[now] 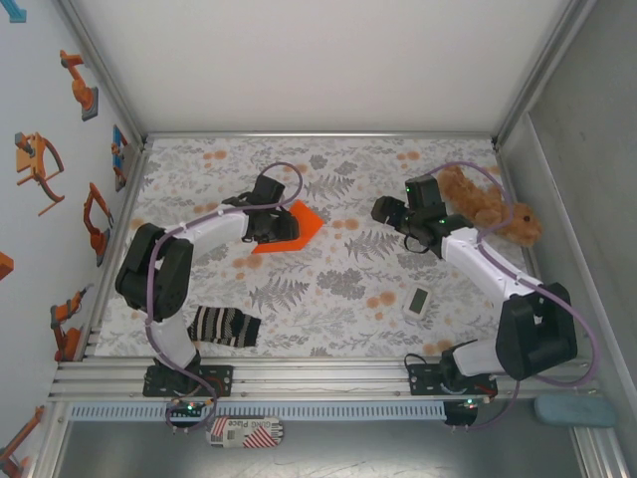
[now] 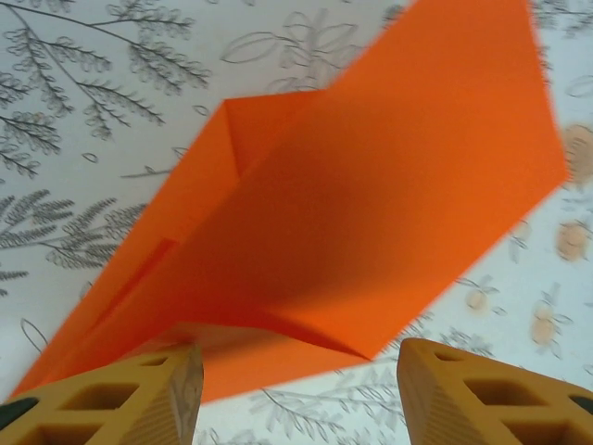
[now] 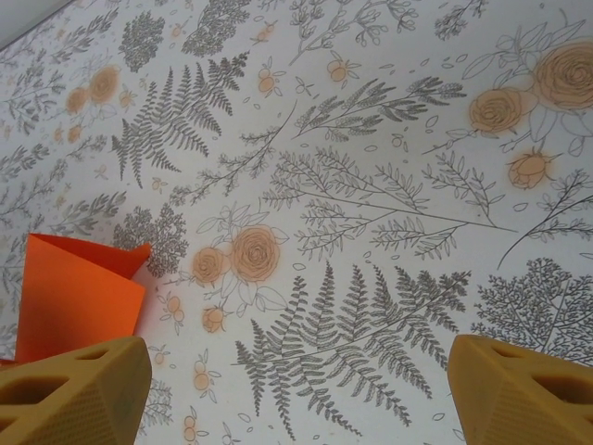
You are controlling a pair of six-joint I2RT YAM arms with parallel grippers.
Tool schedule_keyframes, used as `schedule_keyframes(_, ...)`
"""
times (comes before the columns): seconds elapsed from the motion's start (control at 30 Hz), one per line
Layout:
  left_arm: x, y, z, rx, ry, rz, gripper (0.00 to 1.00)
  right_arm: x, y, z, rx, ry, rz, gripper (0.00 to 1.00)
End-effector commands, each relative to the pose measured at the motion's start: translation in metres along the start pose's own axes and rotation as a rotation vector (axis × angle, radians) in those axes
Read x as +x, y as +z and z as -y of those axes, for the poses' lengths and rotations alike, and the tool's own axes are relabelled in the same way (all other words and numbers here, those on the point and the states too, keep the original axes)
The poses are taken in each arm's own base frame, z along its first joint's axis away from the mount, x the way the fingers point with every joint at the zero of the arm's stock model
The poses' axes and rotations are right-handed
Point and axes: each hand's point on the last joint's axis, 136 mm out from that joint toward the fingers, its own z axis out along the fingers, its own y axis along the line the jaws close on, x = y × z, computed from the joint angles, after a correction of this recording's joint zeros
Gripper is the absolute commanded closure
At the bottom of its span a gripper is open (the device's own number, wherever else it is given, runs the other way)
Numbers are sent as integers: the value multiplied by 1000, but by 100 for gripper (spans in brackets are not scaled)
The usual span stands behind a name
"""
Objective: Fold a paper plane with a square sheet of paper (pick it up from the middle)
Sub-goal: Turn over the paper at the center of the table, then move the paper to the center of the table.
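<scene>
The orange sheet of paper (image 2: 371, 213), partly folded with creased flaps, lies on the floral tablecloth (image 3: 371, 185) just ahead of the left gripper (image 2: 298, 362). Its near edge reaches into the gap between the yellow fingers (image 2: 157, 399), which stand apart and pinch nothing. The right gripper (image 3: 298, 366) hangs wide open over bare cloth, with the paper's corner just beyond the finger at the left of its wrist view.

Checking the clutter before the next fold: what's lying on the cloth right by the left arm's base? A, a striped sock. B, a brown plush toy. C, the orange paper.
A: the black-and-white striped sock lies flat on the floral cloth beside that base.
</scene>
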Motion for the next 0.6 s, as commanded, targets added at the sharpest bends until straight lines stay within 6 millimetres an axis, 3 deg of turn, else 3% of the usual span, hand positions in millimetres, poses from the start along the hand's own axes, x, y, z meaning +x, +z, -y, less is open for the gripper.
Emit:
schedule_keyframes(0.0, -17, 8, -2, 2, -34, 39, 43, -2, 4, -4, -25, 18, -1, 18)
schedule_keyframes(0.37, -9, 34, -13, -3, -128, -12, 43, 8, 13, -2, -33, 36, -37, 19)
schedule_keyframes(0.57, 7, 39, 2, 72, -268, -91, 48, 23, 19, -11, -112, 121, -94, 21)
